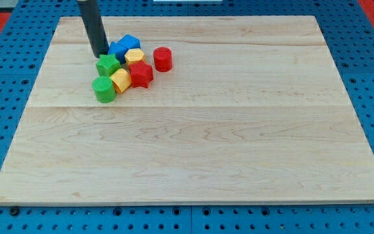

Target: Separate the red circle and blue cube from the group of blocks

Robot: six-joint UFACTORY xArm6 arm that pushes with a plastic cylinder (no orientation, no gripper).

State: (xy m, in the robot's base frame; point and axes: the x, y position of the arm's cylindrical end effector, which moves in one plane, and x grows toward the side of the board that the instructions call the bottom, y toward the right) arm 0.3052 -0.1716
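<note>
rod: upright, entering from view's top | my tip [99,54]: on board

Blocks crowd the bench [193,156] near the view's top-left (red circle [163,58] slightly apart); everywhere else lies open.

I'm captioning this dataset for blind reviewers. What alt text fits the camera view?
A dark rod's tip rests at the upper-left edge of a cluster of small blocks on a wooden board. A red cylinder sits slightly apart at the view's right of the cluster.

Red circle [163,58], blue cube [129,43], yellow hexagon [120,80], green cylinder [103,89]; pale wood board [206,143].
</note>
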